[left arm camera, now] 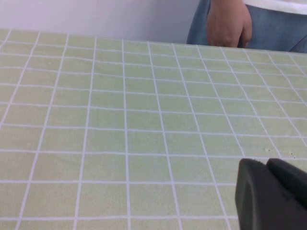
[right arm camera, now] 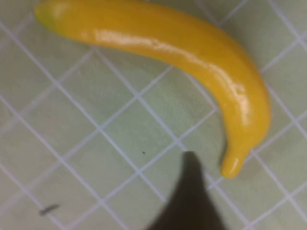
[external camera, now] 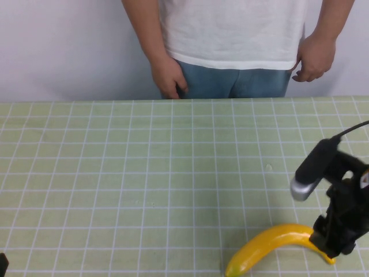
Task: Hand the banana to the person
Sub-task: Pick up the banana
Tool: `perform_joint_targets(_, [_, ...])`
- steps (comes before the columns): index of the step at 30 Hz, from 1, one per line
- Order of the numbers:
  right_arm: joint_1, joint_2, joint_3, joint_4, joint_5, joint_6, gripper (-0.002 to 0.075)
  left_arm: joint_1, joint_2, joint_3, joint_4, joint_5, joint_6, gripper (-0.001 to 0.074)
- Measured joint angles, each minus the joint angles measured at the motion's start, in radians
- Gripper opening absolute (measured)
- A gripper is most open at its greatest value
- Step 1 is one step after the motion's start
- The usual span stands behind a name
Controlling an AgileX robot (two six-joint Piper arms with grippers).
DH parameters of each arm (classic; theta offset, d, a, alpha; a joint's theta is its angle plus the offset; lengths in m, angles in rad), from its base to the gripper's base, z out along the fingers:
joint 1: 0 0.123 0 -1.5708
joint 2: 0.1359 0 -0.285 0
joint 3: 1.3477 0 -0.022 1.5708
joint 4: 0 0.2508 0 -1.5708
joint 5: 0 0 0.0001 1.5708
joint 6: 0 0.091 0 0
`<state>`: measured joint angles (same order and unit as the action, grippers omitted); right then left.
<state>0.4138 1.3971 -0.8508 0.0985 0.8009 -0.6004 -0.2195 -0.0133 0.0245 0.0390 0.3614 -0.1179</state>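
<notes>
Banana [external camera: 271, 247]: glossy, bright yellow, curved, tapered ends, lying on the green grid table [external camera: 144, 173] at its near right edge. Right gripper [external camera: 333, 242] sits over its right end; finger state cannot be determined. Left gripper [left arm camera: 268, 196] low at the near left; finger state likewise undetermined. Person [external camera: 233, 40] stands beyond the far edge
</notes>
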Motion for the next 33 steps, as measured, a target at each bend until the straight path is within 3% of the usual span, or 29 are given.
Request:
perform_joint_targets(6, [0.000, 0.121, 0.000, -0.016, -0.047, -0.146, 0.0549, 0.000, 0.000, 0.000, 0.000, 0.000, 0.000, 0.0003])
perform_joint_targets(18, [0.000, 0.283, 0.000, -0.015, -0.187, -0.140, 0.0535, 0.000, 0.000, 0.000, 0.000, 0.000, 0.000, 0.0003])
perform_joint_targets(21, [0.000, 0.307, 0.000, -0.019, -0.193, -0.089, 0.0399, 0.000, 0.000, 0.000, 0.000, 0.000, 0.000, 0.0003])
perform_joint_targets(24, [0.000, 0.315, 0.000, -0.018, -0.186, -0.069, 0.0147, 0.000, 0.000, 0.000, 0.000, 0.000, 0.000, 0.0003])
perform_joint_targets(26, [0.000, 0.312, 0.000, -0.019, -0.169, -0.069, 0.0021, 0.000, 0.000, 0.000, 0.000, 0.000, 0.000, 0.0003])
perform_joint_targets(27, [0.000, 0.309, 0.000, -0.022, -0.160, -0.069, -0.0010, 0.000, 0.000, 0.000, 0.000, 0.000, 0.000, 0.0003])
perform_joint_targets(33, [0.000, 0.251, -0.003, -0.026, -0.120, -0.067, -0.0006, 0.000, 0.000, 0.000, 0.000, 0.000, 0.000, 0.0003])
